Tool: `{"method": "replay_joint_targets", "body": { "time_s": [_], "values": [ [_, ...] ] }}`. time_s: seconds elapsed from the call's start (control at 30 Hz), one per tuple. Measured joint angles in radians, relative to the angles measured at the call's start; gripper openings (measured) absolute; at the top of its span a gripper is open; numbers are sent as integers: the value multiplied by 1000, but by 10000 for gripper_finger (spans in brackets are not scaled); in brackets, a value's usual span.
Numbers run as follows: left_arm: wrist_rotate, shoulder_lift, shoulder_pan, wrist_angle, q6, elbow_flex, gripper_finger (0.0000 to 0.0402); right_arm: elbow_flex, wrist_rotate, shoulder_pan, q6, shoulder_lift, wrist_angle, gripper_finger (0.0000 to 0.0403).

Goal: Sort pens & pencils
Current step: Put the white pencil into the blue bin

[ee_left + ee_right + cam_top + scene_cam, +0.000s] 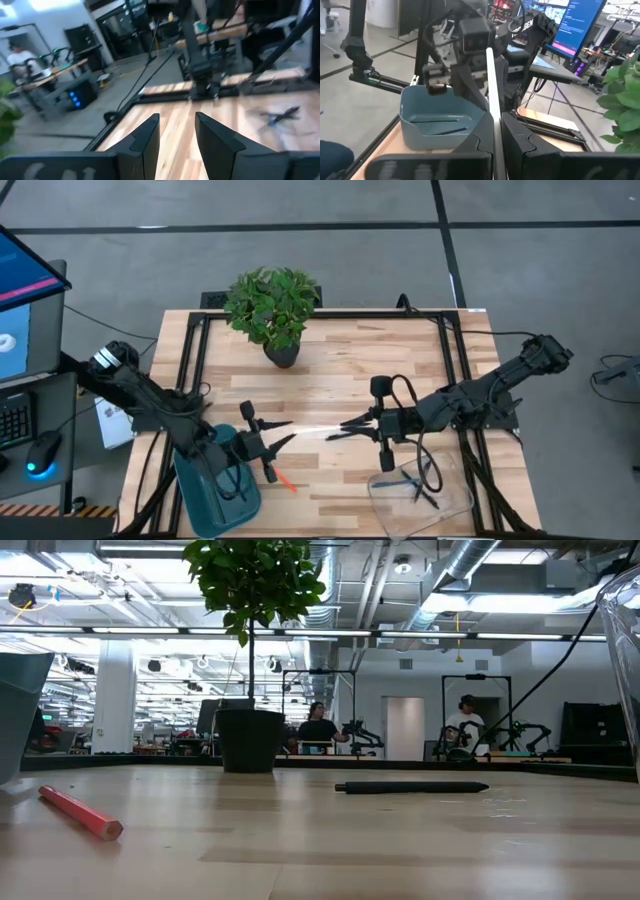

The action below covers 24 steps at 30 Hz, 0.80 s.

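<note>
At the high view's centre, a whitish pen [318, 431] lay left-right, clamped in the right gripper [345, 425], its free end reaching the left gripper [285, 432], jaws apart.

pens & pencils [285, 482]: about seven | trays [200, 500]: two | plant [272, 305]: one

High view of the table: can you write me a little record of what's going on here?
Left tool: open, empty, right of the teal plastic tray
Right tool: shut on the slim whitish pen, pointing at the left tool
Bright orange pencil: loose on the wooden table
Clear plastic tray: holds blue and dark pens
</note>
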Motion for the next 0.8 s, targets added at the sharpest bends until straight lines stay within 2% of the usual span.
{"method": "replay_joint_targets", "body": {
  "time_s": [0.2,0.47,0.7,0.8],
  "values": [
    [29,-12,3,159,175,0,117,0,0,-3,-46,0,46,35],
    [263,-12,44,302,289,-5,117,0,-25,-24,-74,0,71,35],
    [317,-12,92,548,395,-93,117,-1,-79,-51,-126,0,149,35],
    [403,-11,108,703,450,-135,117,-1,-82,-57,-138,0,153,35]
  ]
}}
